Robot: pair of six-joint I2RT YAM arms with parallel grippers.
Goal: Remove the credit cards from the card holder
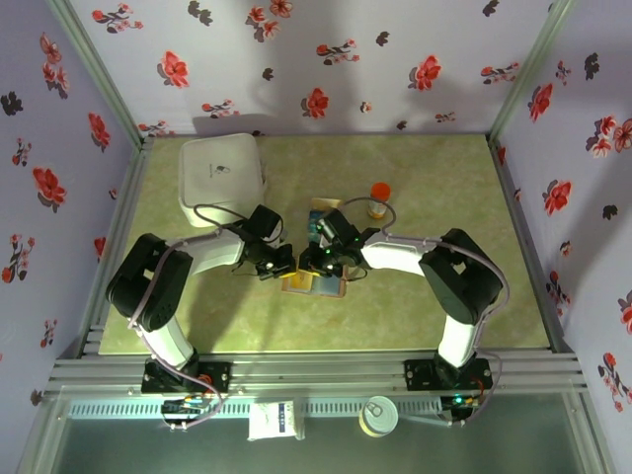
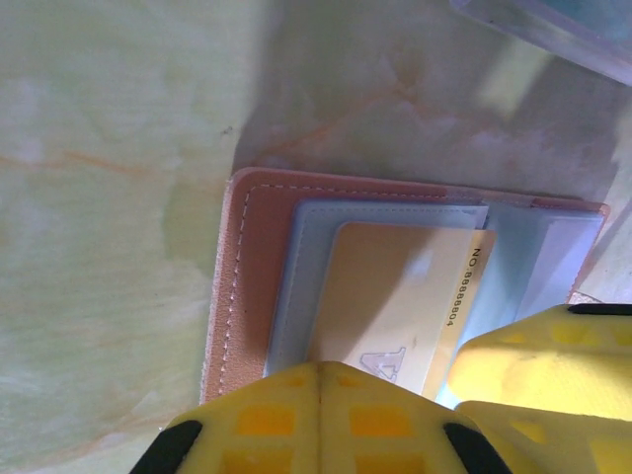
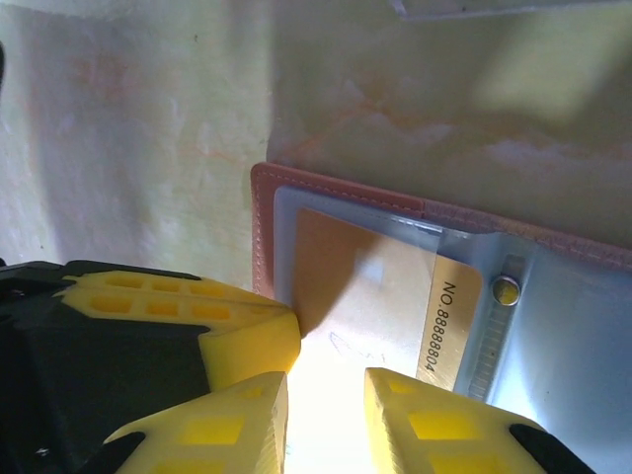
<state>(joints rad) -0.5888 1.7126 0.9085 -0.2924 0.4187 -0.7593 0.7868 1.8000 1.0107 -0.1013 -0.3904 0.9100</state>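
The brown card holder lies open on the table, its blue-grey inside up and its brown rim stitched. A tan-gold card printed "NO.8888804" sits in the holder's clear pocket, partly slid out. My left gripper is shut, its tips down on the holder's near-left part at the card's edge. My right gripper is open just above the same card, right beside the left fingers. Teal and blue cards lie on the table behind the holder.
A white square box stands at the back left. An orange-capped bottle stands behind the right gripper. A clear plastic sleeve edge lies just beyond the holder. Floral walls close in the table on three sides.
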